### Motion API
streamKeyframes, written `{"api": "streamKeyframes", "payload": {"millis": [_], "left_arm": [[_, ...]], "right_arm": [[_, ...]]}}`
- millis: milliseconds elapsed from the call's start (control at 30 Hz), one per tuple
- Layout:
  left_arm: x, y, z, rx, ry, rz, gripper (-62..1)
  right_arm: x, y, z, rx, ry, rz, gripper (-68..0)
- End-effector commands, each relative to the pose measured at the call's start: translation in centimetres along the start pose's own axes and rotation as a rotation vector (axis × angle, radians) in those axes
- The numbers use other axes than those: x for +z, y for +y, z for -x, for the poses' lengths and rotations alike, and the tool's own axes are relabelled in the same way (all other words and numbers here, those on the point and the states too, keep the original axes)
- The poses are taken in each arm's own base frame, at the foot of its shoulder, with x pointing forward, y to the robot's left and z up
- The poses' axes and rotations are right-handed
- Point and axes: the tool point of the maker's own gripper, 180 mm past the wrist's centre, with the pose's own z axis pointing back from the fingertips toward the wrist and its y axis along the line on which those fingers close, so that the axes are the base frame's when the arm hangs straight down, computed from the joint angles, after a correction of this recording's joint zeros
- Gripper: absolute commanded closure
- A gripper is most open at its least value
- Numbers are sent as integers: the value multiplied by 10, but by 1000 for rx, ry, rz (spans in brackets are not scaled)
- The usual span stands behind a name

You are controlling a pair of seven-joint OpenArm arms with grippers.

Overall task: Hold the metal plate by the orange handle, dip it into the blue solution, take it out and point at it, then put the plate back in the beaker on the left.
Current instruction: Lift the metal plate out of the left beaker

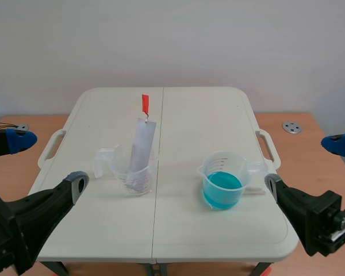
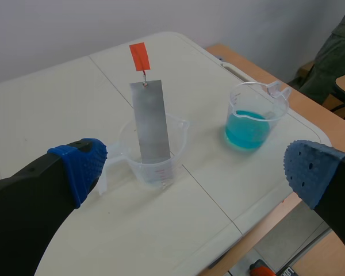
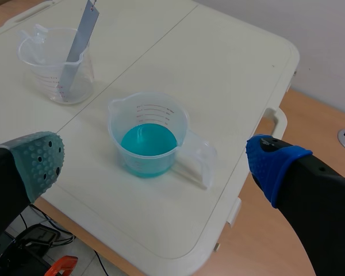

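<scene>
Found the metal plate (image 1: 142, 150) standing tilted in the clear beaker (image 1: 135, 172), just left of the middle seam of the table (image 1: 207, 115), with its orange handle (image 1: 145, 104) sticking up above the rim. Saw the second beaker (image 1: 224, 178), holding the blue solution (image 1: 222, 188), right of the seam and well apart from the first. Noted the left gripper (image 1: 49, 161) at the near left edge, fingers spread wide, touching neither beaker. Noted the right gripper (image 1: 305, 164) at the near right edge, likewise spread wide.
</scene>
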Motion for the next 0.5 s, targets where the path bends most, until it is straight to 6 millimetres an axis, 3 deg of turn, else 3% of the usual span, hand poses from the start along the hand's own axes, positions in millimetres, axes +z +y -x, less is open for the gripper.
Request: {"api": "streamKeyframes", "payload": {"millis": [0, 467], "left_arm": [[-1, -3, -9, 0, -32, 9, -623], [-2, -3, -10, -3, -36, 9, -623]], "right_arm": [[-1, -3, -8, 3, -33, 7, -663], [-1, -3, -8, 3, -33, 7, -663]]}}
